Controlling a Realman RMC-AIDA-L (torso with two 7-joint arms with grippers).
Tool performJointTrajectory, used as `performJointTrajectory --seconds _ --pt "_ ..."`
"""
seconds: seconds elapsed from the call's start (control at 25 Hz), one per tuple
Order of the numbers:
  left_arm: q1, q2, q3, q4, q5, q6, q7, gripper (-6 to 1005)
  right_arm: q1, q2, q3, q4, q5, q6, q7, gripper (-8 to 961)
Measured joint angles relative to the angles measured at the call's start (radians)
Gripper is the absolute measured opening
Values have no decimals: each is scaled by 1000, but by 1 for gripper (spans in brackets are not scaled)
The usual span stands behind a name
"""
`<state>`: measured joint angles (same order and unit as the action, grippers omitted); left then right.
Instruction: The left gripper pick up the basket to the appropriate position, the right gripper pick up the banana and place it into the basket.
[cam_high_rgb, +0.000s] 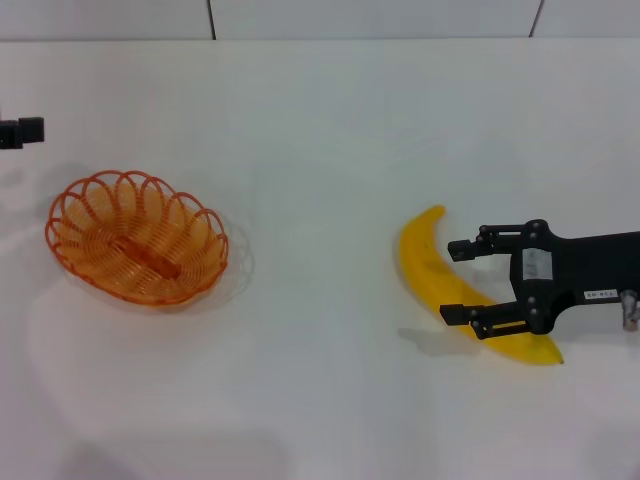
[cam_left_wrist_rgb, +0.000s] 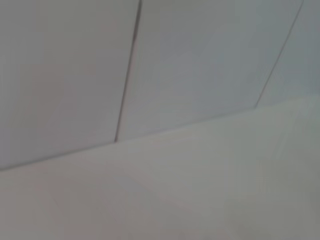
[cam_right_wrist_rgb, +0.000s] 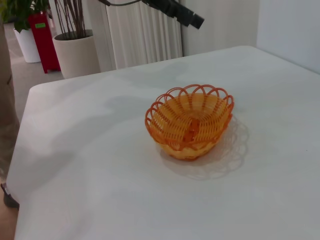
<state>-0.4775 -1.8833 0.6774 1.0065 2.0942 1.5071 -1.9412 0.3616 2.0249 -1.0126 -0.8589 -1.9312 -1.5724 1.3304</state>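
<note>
right gripper (cam_high_rgb: 462, 281) at lower right of the head view, spread wide above the banana (cam_high_rgb: 432, 280) lying on the tabletop (cam_high_rgb: 320, 130), nothing clamped yet, apparently lined up for a grasp. basket (cam_high_rgb: 137, 238) resting empty at centre left, well apart from the banana. left gripper (cam_high_rgb: 20, 131) barely showing at the upper left edge, fingers impossible to judge.

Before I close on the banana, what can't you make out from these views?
- Left gripper: head view, cut off by the left edge; fingers unseen.
- Right gripper: jaws open above the banana; head view can't show its height above it.
- Banana's middle part: hidden under the right gripper.
- Left wrist view: only blurred wall and table; no basket.
- Right wrist view: basket shows, banana and own fingers do not.
</note>
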Motion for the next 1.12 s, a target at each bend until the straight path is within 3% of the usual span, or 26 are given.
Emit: performJointTrajectory --seconds 0.12,0.24,0.56,1.12 --pt "-37 5 -1 0 84 0 -15 835 0 0 0 0 0 0 0 803" --pt "-65 -4 4 0 172 -3 -22 832 2 0 -1 0 0 0 0 803" --pt "-106 -69 10 0 394 -84 -23 826 14 0 -1 23 0 1 -1 803" --pt "-157 -103 11 -95 432 -210 16 814 43 3 -3 52 -41 16 2 803"
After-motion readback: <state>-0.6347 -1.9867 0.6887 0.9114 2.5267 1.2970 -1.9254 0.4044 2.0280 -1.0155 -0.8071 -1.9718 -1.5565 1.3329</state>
